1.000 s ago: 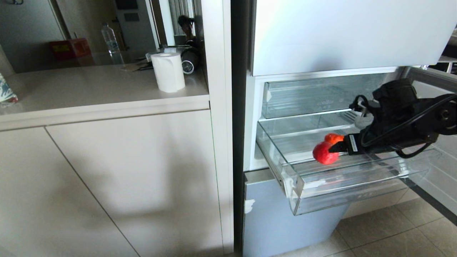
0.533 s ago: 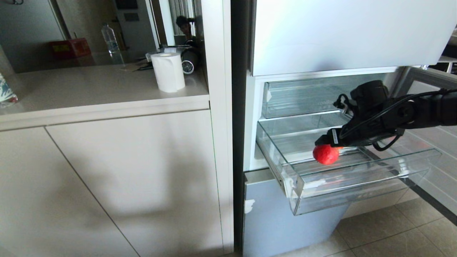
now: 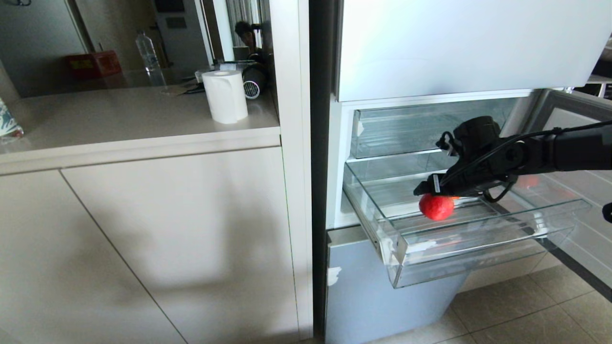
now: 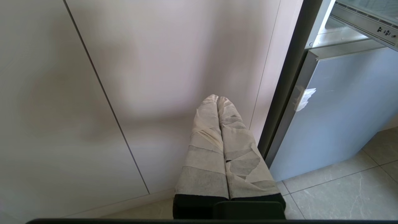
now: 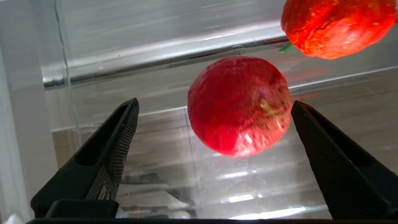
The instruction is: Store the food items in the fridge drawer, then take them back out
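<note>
Now the right gripper [image 5: 214, 124] hangs spread wide around a red tomato [image 5: 239, 105] in the fridge drawer [image 3: 478, 243].

counter [image 3: 119, 114]: paper roll [image 3: 224, 96], water bottle [image 3: 147, 51], red box [image 3: 93, 64] | floor: tiles [image 3: 526, 310]

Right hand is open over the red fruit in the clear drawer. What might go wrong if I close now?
The round red fruit sits off-centre in the open right hand, nearer one finger, so it may roll aside on the clear plastic fridge drawer. The neighbouring orange-red fruit could get bumped.
</note>
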{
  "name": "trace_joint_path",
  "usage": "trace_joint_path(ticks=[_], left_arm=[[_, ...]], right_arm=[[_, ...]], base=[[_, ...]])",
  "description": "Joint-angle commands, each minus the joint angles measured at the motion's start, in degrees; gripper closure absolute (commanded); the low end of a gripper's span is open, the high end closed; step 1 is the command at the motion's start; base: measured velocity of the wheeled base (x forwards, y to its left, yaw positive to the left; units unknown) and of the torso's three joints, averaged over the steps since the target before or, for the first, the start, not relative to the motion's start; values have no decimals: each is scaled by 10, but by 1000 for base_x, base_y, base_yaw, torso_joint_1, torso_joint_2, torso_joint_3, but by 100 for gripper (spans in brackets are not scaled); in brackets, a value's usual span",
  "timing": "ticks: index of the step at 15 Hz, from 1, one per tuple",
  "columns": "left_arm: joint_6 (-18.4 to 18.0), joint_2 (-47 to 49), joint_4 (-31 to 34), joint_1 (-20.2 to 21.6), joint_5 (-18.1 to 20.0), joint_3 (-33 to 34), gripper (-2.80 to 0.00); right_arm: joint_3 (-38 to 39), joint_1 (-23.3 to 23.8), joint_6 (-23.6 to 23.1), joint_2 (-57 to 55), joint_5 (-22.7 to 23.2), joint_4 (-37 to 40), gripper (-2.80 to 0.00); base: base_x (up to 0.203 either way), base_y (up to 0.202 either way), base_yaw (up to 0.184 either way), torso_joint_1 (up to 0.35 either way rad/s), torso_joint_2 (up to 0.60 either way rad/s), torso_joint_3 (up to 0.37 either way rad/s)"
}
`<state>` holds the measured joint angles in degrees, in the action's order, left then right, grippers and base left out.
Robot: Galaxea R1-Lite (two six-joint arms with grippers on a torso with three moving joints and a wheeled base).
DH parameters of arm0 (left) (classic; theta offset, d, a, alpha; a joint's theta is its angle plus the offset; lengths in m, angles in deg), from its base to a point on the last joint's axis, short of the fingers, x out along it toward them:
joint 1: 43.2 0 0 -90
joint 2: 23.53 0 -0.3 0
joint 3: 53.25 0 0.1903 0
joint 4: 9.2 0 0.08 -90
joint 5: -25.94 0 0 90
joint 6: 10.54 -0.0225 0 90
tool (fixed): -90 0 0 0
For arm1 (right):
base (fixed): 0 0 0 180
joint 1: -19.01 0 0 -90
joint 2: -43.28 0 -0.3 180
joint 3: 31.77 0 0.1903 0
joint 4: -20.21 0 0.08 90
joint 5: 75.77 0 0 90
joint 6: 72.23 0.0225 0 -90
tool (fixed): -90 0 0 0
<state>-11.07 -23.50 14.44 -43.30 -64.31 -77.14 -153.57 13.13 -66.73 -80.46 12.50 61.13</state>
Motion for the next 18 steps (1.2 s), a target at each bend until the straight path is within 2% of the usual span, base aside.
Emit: trace_joint_path(ticks=[1, 18], left_arm=[[0, 0, 0, 0, 0, 0, 0], [0, 0, 0, 0, 0, 0, 0]], right_arm=[[-9, 0, 1, -23, 0, 1, -280], [-64, 2, 14, -83, -2, 0, -280]], base=[[0, 0, 0, 0, 0, 0], [0, 0, 0, 0, 0, 0]])
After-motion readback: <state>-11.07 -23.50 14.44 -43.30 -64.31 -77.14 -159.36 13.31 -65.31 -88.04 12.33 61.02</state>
